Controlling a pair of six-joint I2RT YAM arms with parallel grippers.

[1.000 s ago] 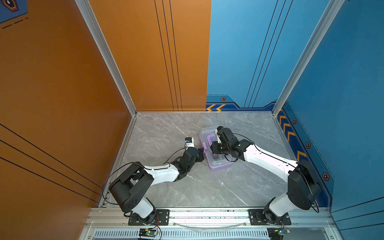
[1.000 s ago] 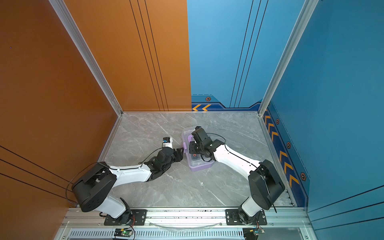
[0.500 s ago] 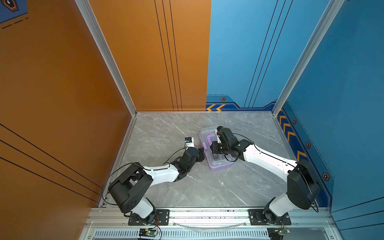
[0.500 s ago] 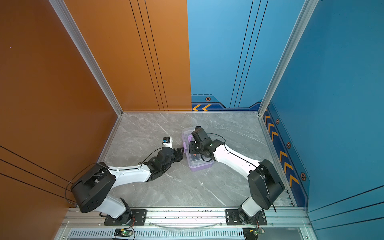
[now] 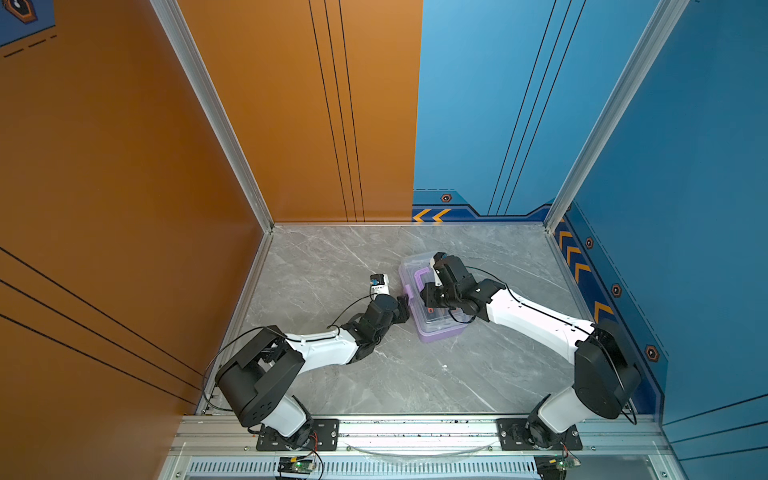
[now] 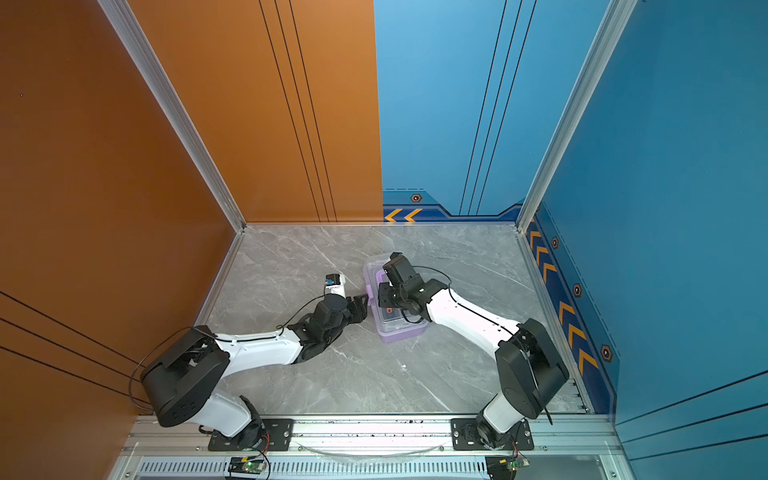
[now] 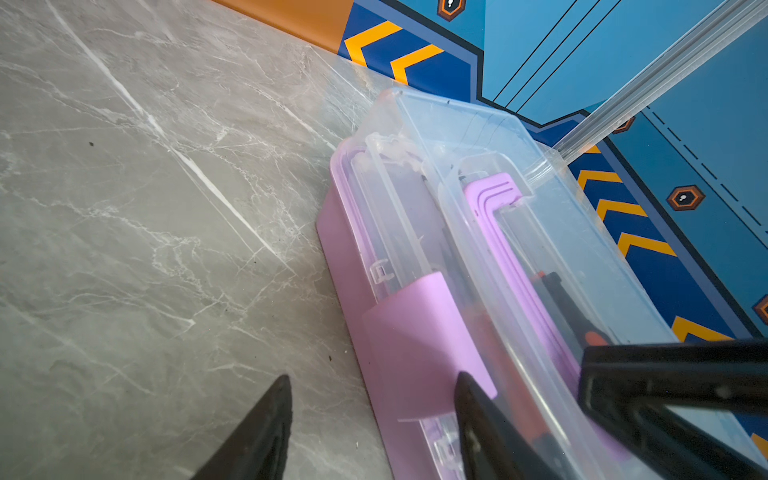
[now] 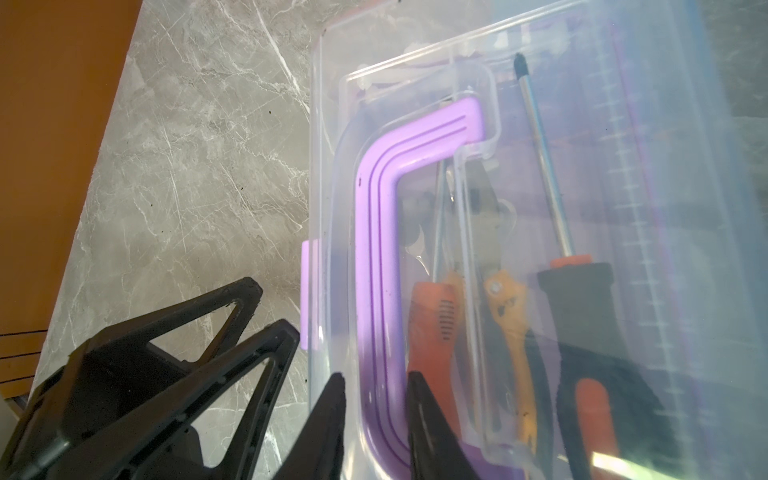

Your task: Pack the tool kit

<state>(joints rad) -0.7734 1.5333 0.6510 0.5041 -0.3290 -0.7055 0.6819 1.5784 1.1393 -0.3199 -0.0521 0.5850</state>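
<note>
A: Case status?
B: The tool kit case (image 5: pixel 440 334) sits mid-worktop on the grey marble worktop (image 5: pixel 332 270), between the two arms and angled to the edges. It's a small lilac rectangular tub with a clear lid (image 8: pixel 665 166) on top.
A: Handle?
B: The purple handle (image 8: pixel 378 249) lies flat in its recess in the lid. C-shaped, ribbed.
A: Contents?
B: Seen through the lid in the right wrist view: red-orange screwdriver (image 8: pixel 432 332) next to the handle, yellow-handled pliers (image 8: pixel 507 303) beside it, then black-and-orange screwdriver (image 8: pixel 577 299) with a long steel shaft. All lie lengthwise, side by side. Whether anything sits under them can't be told, lid glare.
A: Right hand?
B: The right hand (image 8: pixel 375 378) is over the lid, jaws narrow, one fingertip each side of the purple handle, not closed on it.
A: Left hand?
B: The left hand (image 7: pixel 374 376) is at the case's long side facing the left arm, jaws apart. One fingertip (image 7: pixel 469 399) is at the lilac latch (image 7: pixel 415 345), the other is off the case over bare worktop. It grips nothing.
A: Latch clipped?
B: The flap lies against the side wall. Clipped or not, can't tell.
</note>
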